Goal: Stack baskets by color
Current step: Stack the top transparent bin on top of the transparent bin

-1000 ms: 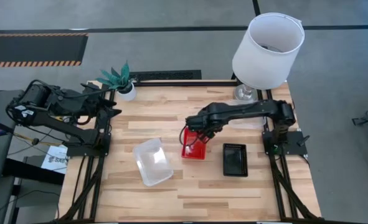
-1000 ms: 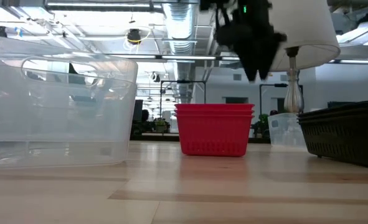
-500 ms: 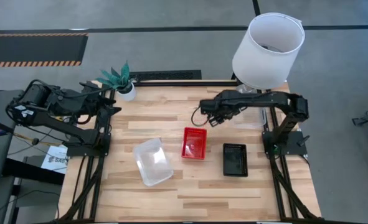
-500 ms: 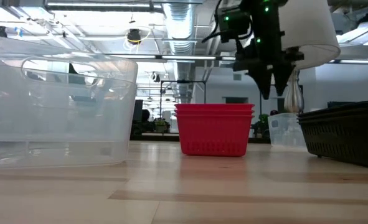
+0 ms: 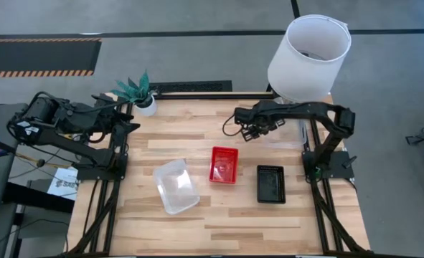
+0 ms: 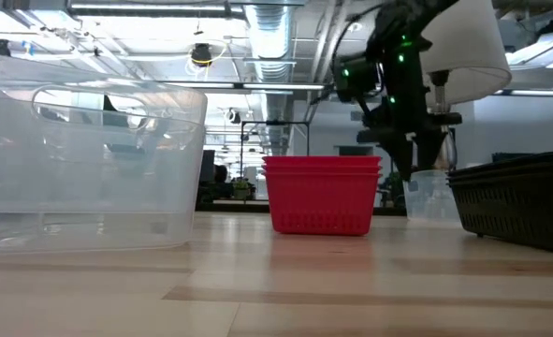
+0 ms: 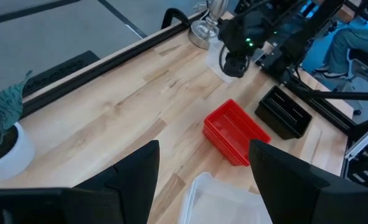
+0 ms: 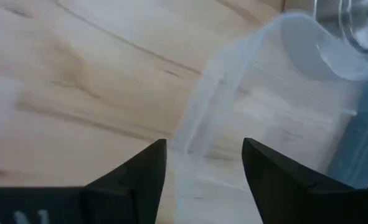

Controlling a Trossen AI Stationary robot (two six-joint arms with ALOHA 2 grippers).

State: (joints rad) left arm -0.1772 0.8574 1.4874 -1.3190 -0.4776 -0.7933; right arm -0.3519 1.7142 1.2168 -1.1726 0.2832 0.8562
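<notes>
A stack of red baskets (image 5: pixel 224 165) stands mid-table, with a black basket stack (image 5: pixel 271 183) to its right and a clear basket (image 5: pixel 176 185) to its left. Another clear basket (image 8: pixel 258 93) rests on the table by the lamp's foot, at the far right. My right gripper (image 5: pixel 249 131) hangs open, pointing down, just over that basket's end nearest the table's middle (image 6: pixel 435 192); the rim runs between the two fingers in the right wrist view. My left gripper (image 7: pixel 202 186) waits open, raised at the table's far left.
A white lampshade (image 5: pixel 308 57) on its stand towers over the far right corner, close above my right arm. A small green potted plant (image 5: pixel 136 92) stands at the far left corner. Bare wood lies along the near edge and between plant and lamp.
My right gripper has left the spot above the red stack, swung toward the table's far right edge and sunk toward the clear basket by the lamp. The red stack has stayed in place.
</notes>
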